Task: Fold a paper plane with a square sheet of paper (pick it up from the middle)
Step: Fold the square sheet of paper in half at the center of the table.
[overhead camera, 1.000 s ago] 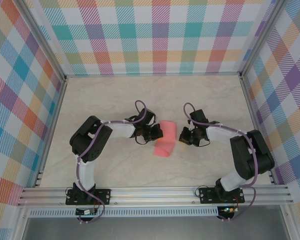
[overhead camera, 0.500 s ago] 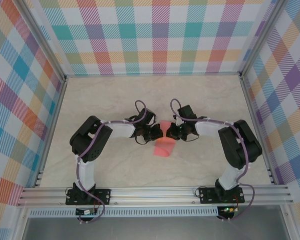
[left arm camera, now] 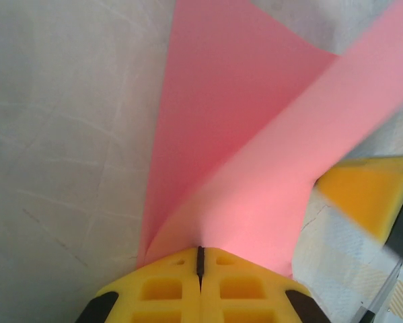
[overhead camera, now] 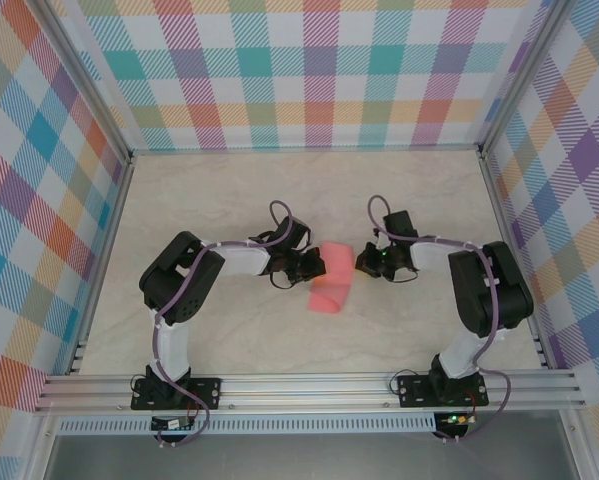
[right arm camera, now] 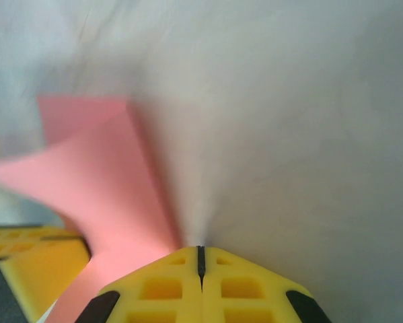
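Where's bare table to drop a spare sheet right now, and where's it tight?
Crowded: the centre, where the left gripper and right gripper flank the square sheet of paper. Free: the wide far strip of table between them and the back wall; the near strip between the sheet and the front rail.

We see our right gripper (right arm camera: 201, 257) at the bottom edge, its two yellow fingers pressed together along a thin dark seam. The square sheet of paper (right arm camera: 114, 192), salmon pink and blurred, lies to the left on the pale marbled table (right arm camera: 295, 121), one layer lifting in a curve. Its edge runs down to just beside our fingertips. A yellow finger (right arm camera: 36, 269) of the left gripper sits at lower left.
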Motion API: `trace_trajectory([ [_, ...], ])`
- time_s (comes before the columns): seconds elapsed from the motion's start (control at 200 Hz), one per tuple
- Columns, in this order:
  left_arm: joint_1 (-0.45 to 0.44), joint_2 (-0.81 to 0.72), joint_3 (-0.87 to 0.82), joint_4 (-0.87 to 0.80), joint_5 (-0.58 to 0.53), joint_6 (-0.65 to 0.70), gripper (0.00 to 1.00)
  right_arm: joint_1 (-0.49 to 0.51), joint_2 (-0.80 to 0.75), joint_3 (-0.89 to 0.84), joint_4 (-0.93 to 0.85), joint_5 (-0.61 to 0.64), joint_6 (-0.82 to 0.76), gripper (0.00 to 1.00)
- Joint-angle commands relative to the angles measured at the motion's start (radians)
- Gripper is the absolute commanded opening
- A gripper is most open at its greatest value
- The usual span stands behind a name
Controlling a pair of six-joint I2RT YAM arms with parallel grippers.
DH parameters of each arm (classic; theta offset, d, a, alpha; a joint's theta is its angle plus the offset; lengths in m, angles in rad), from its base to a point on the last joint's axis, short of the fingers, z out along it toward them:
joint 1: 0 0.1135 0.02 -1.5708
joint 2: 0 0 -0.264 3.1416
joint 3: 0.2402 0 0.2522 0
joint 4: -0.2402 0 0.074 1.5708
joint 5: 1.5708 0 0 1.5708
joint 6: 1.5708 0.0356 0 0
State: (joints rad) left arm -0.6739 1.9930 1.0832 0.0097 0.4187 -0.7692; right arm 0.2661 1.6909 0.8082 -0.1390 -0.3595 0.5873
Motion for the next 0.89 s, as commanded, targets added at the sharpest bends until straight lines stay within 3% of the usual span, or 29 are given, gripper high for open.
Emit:
trace_trajectory([
  [0.0,-0.001,0.150,-0.100,-0.297,-0.179,0.009,0.00,-0.016,-0.074,0.010,-0.007,0.007,-0.003,0.00],
  [0.26,-0.001,0.153,-0.097,-0.299,-0.183,0.008,0.00,0.141,-0.022,0.069,0.038,-0.053,-0.001,0.00],
  [0.455,-0.001,0.150,-0.108,-0.300,-0.185,0.006,0.00,0.151,0.097,0.118,0.058,-0.052,0.012,0.00],
  [0.89,-0.001,0.147,-0.131,-0.297,-0.185,0.007,0.00,-0.044,0.174,0.163,0.043,0.068,0.027,0.00],
])
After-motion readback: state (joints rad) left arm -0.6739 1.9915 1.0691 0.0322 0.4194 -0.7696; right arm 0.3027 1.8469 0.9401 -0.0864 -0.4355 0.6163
